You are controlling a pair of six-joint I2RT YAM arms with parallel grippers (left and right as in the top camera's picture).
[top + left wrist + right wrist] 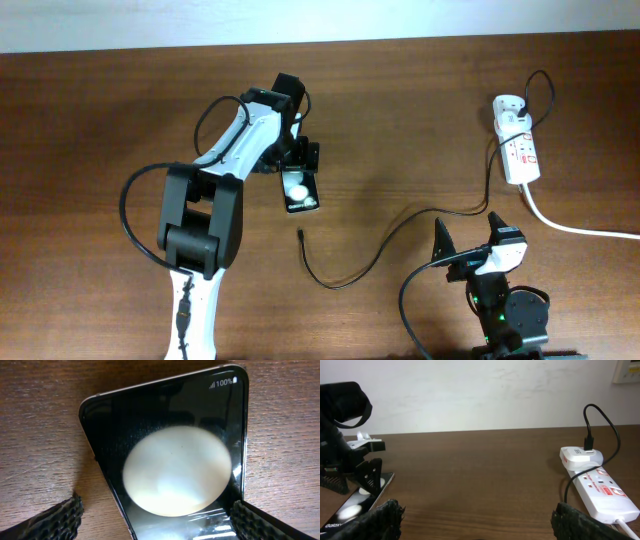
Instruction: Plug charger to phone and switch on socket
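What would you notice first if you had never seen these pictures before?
First, the black phone, glowing with a big white spot, lying between the open fingers of the left end effector in the middle of the wooden table. Next, the thin black charger cable snakes away from the white power strip at the far right, and its plug tip lies loose near the phone, not plugged in.

glossy phone [170,460], matt wooden table [100,120]

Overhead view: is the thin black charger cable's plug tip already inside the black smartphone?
No, the plug tip lies on the wooden table, apart from the black smartphone.
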